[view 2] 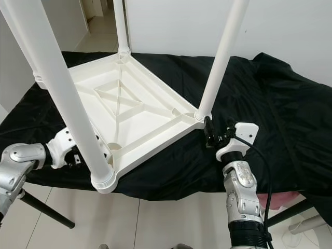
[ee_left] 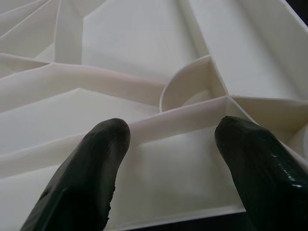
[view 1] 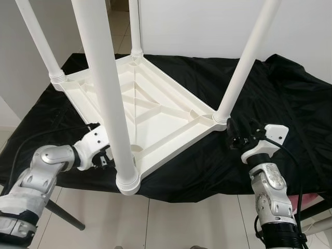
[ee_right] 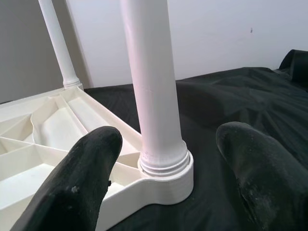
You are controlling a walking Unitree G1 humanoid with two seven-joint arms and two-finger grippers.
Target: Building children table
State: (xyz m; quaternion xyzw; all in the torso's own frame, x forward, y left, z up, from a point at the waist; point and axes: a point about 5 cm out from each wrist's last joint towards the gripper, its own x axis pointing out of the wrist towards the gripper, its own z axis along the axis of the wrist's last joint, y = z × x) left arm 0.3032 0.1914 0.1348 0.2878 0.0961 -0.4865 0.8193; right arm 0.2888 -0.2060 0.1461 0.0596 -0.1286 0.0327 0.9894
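- A white plastic children's table (view 1: 155, 111) lies upside down on a surface draped in black cloth (view 1: 280, 98), its ribbed underside facing up.
- Four round white plastic legs stand upright in its corner sockets: the near leg (view 1: 106, 88) rises close to the camera, the right-hand leg (view 1: 244, 65) stands at the right corner, the left-hand leg (view 1: 39, 39) at the left corner, and the far leg (view 1: 135, 26) at the back.
- The left gripper (view 1: 104, 155) reaches in from the lower left on a bent silver arm, at the tabletop's near-left edge just beside the near leg.
- In the left wrist view, its black fingers (ee_left: 86, 168) are spread apart over the tabletop's rim, a rib and a curved socket wall showing between them.
- The right gripper (view 1: 233, 132) comes up from the lower right on a raised silver forearm, just beside the base of the right-hand leg.
- In the right wrist view, its fingers (ee_right: 82, 178) are spread on either side of that leg's ringed base, apart from it.
- Behind the surface stands a white wall (view 1: 207, 26); pale floor tiles (view 1: 187, 223) lie in front.
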